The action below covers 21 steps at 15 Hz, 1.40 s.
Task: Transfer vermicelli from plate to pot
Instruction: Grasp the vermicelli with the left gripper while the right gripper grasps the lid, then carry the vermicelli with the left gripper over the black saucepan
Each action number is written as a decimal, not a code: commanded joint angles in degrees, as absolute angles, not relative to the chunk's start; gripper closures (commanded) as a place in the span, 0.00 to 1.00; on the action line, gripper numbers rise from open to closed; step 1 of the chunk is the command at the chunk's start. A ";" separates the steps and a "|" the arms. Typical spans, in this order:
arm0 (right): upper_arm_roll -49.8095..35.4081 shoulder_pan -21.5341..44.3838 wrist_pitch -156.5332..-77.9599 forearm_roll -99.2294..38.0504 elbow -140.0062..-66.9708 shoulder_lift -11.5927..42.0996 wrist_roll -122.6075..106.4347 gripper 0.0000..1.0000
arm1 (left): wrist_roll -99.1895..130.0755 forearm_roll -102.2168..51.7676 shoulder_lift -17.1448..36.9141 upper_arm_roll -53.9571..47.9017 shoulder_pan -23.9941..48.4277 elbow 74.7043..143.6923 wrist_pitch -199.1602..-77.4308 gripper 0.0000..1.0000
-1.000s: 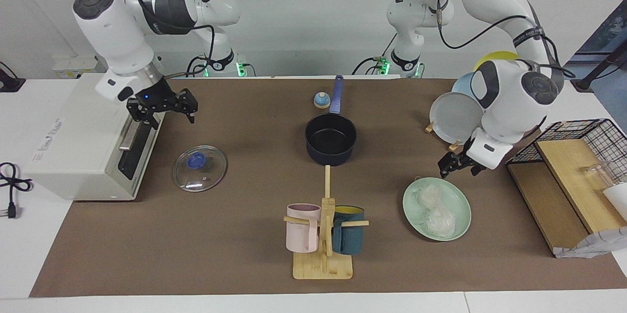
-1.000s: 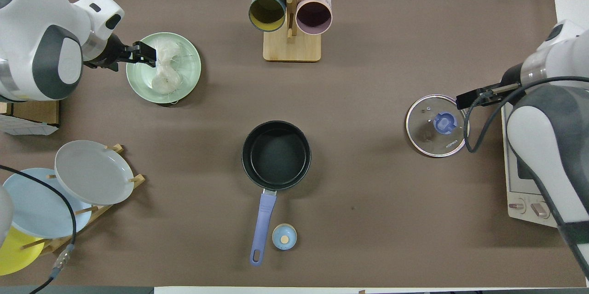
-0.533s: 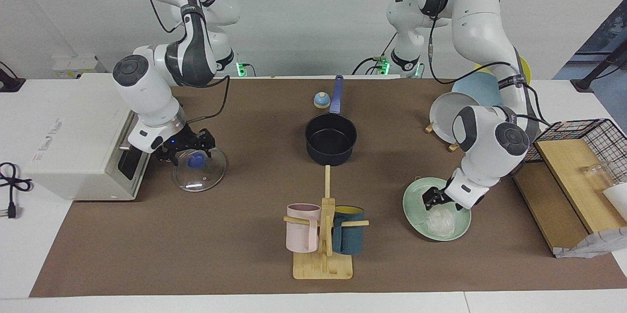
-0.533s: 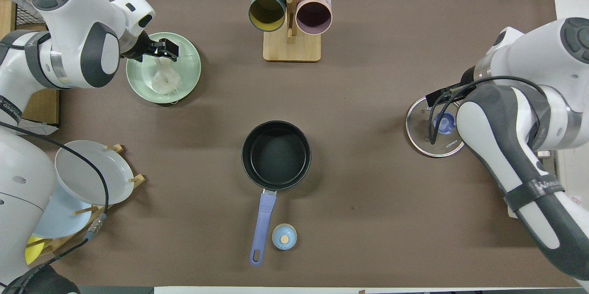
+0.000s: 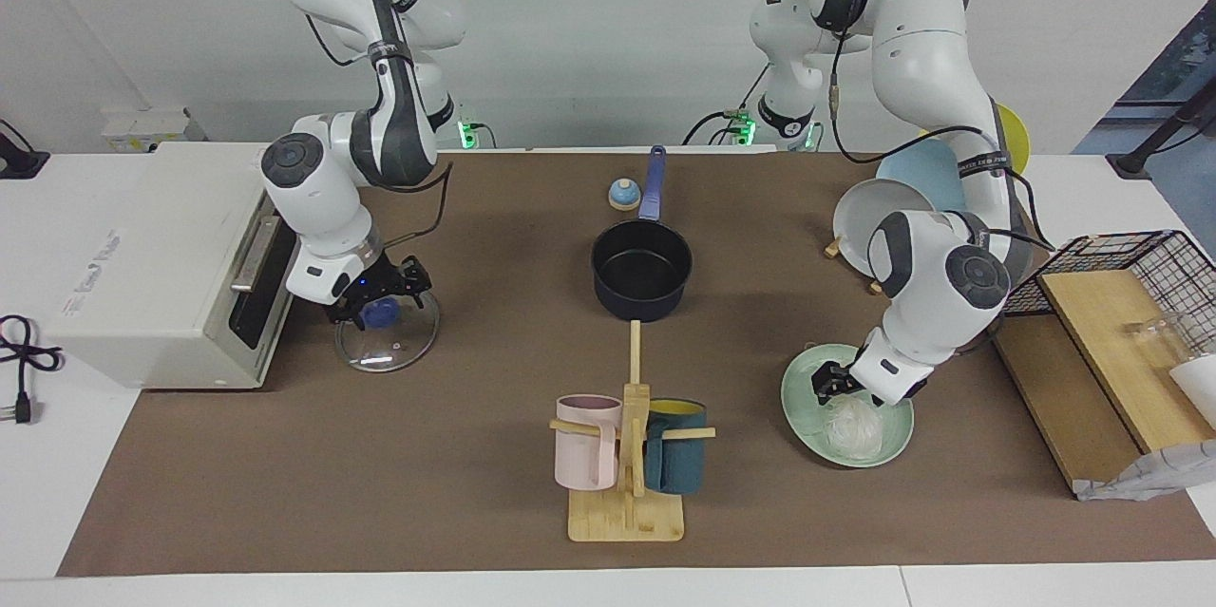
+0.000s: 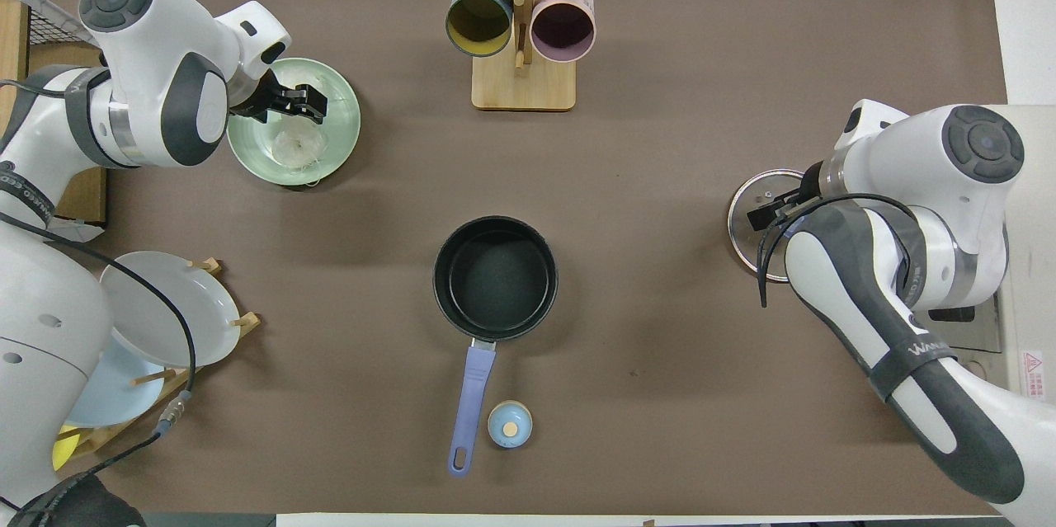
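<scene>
Over the last second I have brought both arms down from well above the table: the left gripper (image 5: 828,383) now sits low over the plate (image 5: 800,403), at the clump of vermicelli (image 5: 852,426) nearer the robots, while the second clump lies bare just beside it on the same plate. Whether the fingers have closed on noodles I cannot tell; in the overhead view they look a little apart around the strands, but that is not firm. The right gripper (image 5: 378,298) has dropped low over the glass lid (image 5: 388,346) at its blue knob, and its fingers are open. To my mind that means the first pick is only starting and nothing has reached the pot (image 5: 641,276), which stands empty mid-table, well apart from the plate. The way from plate to pot looks open brown table; the mug rack (image 5: 627,455) stands farther from the robots than that path, with its tall post the one thing to clear. The plate rack (image 5: 888,227) sits close by the left arm's elbow, and the wire basket (image 5: 1130,275) is at that end too, so I would lift straight up first.
</scene>
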<state>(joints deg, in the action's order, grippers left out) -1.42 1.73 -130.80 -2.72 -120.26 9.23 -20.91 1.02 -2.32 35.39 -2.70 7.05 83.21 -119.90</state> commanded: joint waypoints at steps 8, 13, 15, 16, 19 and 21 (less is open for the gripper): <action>-1.85 -2.20 -136.76 -1.93 -125.42 8.70 -23.12 0.00 | -1.76 -0.17 33.93 -2.29 7.03 83.76 -120.68 1.00; -1.85 -2.20 -136.32 -1.93 -125.33 8.70 -23.12 0.05 | -1.06 -6.40 31.39 -2.20 7.47 77.71 -109.46 1.00; -1.85 -2.11 -136.23 -1.93 -125.33 8.70 -23.12 0.13 | 2.96 -8.60 27.88 -2.20 7.56 75.77 -102.69 1.00; -1.85 -2.02 -136.23 -1.93 -125.33 8.70 -23.12 0.16 | 5.95 -9.74 25.60 -2.72 7.99 75.15 -100.13 1.00; -1.85 -2.02 -136.06 -1.93 -125.16 8.79 -23.20 0.20 | 19.28 -11.16 19.71 -3.78 14.12 75.32 -94.14 1.00; -1.85 -1.93 -136.05 -1.93 -125.16 8.79 -23.12 0.21 | 26.78 -11.34 17.50 -3.87 20.27 75.76 -93.96 1.00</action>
<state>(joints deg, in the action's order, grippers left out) -1.33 -1.21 -135.55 -2.71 -124.60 9.19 -22.47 19.66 -10.69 20.06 -4.72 14.28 74.12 -94.77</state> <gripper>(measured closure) 0.198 0.767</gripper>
